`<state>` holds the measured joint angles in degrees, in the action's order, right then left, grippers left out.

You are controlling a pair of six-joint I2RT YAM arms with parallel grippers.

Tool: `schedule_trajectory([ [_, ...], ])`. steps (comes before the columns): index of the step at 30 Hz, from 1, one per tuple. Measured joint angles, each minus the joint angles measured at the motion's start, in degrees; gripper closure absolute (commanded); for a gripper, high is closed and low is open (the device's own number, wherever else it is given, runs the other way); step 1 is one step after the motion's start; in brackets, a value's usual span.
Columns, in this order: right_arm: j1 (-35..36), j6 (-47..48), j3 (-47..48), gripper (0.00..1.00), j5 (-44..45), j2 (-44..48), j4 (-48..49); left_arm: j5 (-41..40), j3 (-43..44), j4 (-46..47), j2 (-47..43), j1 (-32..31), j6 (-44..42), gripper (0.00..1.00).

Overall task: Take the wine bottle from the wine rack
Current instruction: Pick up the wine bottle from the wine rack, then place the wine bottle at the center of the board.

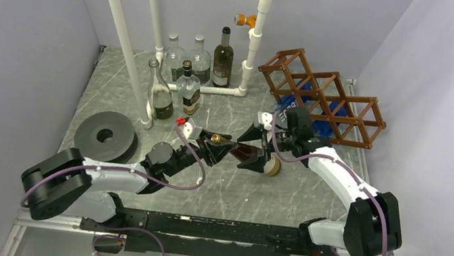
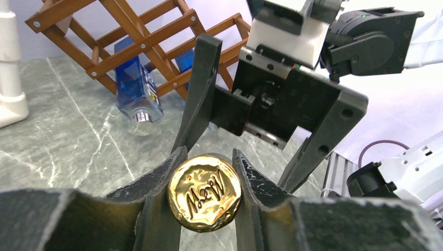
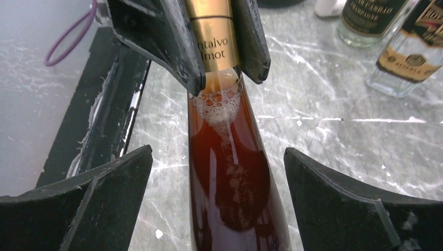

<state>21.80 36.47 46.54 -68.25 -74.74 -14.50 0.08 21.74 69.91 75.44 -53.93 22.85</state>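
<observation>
two claws meet over a grey, white-veined marble tabletop (image 1: 229, 191) boxed in by pale matte walls (image 1: 17, 41). far left of the left claw (image 1: 217, 142) sits a black ring-shaped disc (image 1: 104, 135); beyond that claw, clear and dark glass bottles (image 1: 192, 74) stand among white pipes (image 1: 118, 28). the left claw pinches the embossed gold foil cap (image 2: 205, 192) of the wine bottle (image 1: 250, 154), which slants neck up between both claws, off the rack, amber liquid foaming inside. the right claw (image 1: 252, 150) is spread wide, fingers (image 3: 334, 204) flanking the smooth glass without touching. behind it, the brown slatted wine rack (image 1: 324, 98) holds a blue bottle (image 2: 135, 86).
</observation>
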Motion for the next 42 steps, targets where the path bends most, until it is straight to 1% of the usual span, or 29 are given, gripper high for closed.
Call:
schedule_trajectory([
  [4, -1.60, -1.86, 2.47, 0.00, -2.14, 1.44, -0.72, -0.04, 2.12, -9.44, -5.20, 0.35, -2.93, 1.00],
  [9, -7.21, -0.59, 5.25, 0.00, -5.42, 4.76, -5.14, 1.18, 4.79, -20.02, -10.08, 3.26, -4.57, 1.00],
  [14, -11.06, 2.67, 6.25, 0.00, -7.32, 7.39, -9.64, 3.76, 9.05, -28.59, -11.50, 7.80, -5.20, 1.00],
  [18, -12.79, 3.72, 6.25, 0.00, -7.82, 7.58, -11.23, 5.79, 13.68, -35.91, -11.32, 11.19, -5.86, 1.00],
  [24, -14.49, 4.04, 6.23, 0.00, -8.63, 7.58, -11.96, 9.05, 21.92, -44.78, -7.45, 15.34, -6.69, 1.00],
  [35, -17.38, 3.72, 6.21, 0.00, -8.79, 7.61, -11.15, 14.12, 35.82, -52.35, 3.45, 20.06, -9.84, 1.00],
  [42, -18.40, 3.50, 5.81, 0.00, -8.79, 7.61, -10.64, 14.99, 44.39, -56.37, 9.97, 22.21, -13.05, 1.00],
])
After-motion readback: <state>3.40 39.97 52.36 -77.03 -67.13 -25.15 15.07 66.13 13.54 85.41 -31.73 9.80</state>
